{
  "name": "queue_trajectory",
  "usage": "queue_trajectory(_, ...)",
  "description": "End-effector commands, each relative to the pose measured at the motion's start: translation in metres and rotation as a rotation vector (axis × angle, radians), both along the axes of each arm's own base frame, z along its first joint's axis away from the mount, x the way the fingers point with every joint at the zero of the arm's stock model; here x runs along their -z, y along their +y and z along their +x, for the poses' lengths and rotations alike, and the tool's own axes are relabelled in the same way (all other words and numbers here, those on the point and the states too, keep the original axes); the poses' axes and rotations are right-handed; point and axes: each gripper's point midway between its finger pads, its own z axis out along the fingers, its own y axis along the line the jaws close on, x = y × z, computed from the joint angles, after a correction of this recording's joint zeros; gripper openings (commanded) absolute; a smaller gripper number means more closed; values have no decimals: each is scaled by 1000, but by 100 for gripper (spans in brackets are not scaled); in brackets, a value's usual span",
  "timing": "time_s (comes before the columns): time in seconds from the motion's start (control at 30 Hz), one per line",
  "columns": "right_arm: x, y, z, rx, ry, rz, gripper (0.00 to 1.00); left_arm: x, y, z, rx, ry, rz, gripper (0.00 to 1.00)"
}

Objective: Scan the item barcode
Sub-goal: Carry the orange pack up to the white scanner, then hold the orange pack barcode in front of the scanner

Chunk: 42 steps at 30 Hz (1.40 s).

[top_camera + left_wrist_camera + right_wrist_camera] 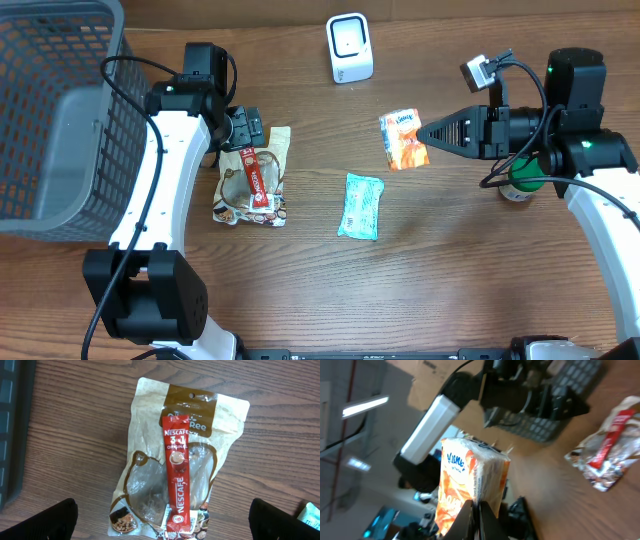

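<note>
Tissue pack (403, 140) in R end effector (421, 133), long axis near-far, logo far

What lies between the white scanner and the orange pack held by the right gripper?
Nothing: the overhead view shows bare table between the white scanner and the orange pack in the right gripper.

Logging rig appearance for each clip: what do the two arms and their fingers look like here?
The left arm and right arm both have white tubular links, black joint housings, and black cables looping alongside. The left fingers and right fingers are black. A small green light glows on the right arm.
</note>
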Motion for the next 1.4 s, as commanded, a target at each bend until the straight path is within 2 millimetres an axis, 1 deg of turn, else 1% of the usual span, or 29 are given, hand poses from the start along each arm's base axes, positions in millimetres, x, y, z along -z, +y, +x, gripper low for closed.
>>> queue_trajectory(0.0,19,-3,20,154,-44,-116,4,-12,-2,2,-6,-37,-9,100)
queue_trajectory(0.07,48,-9,39,290,-59,-268,4,-12,-2,2,-6,-37,-9,100)
queue_trajectory(0.17,88,-21,58,441,-86,-522,4,-12,-2,2,-5,-37,-9,100)
queue_trajectory(0.23,106,-30,65,517,-94,-659,4,-12,-2,2,-6,-37,-9,100)
queue_trajectory(0.3,116,-36,72,587,-114,-760,3,-12,-2,2,-6,-37,-9,100)
queue_trajectory(0.33,115,-37,74,612,-116,-781,3,-12,-2,2,-6,-37,-9,100)
queue_trajectory(0.37,110,-36,76,632,-115,-783,3,-12,-2,2,-6,-37,-9,99)
queue_trajectory(0.47,82,-31,81,652,-133,-757,3,-12,-2,2,-6,-37,-9,100)
queue_trajectory(0.6,45,-40,94,702,-135,-821,3,-12,-2,2,-6,-37,-9,100)
queue_trajectory(0.7,25,-42,104,694,-144,-880,3,-12,-2,2,-6,-37,-9,100)
queue_trajectory(0.83,4,-37,126,697,-203,-976,3,-12,-2,2,-6,-37,-9,100)
queue_trajectory(0.9,1,-29,137,696,-254,-1023,4,-12,-2,2,-6,-37,-9,99)
queue_trajectory(1.0,7,-14,157,691,-377,-1104,3,-12,-2,2,-6,-37,-9,100)
queue_trajectory(1.13,31,5,185,672,-532,-1240,4,-12,-2,2,-6,-37,-9,100)
queue_trajectory(1.23,56,20,206,641,-631,-1334,4,-12,-2,2,-6,-37,-9,100)
queue_trajectory(1.37,91,43,229,556,-751,-1395,4,-12,-2,2,-6,-37,-9,100)
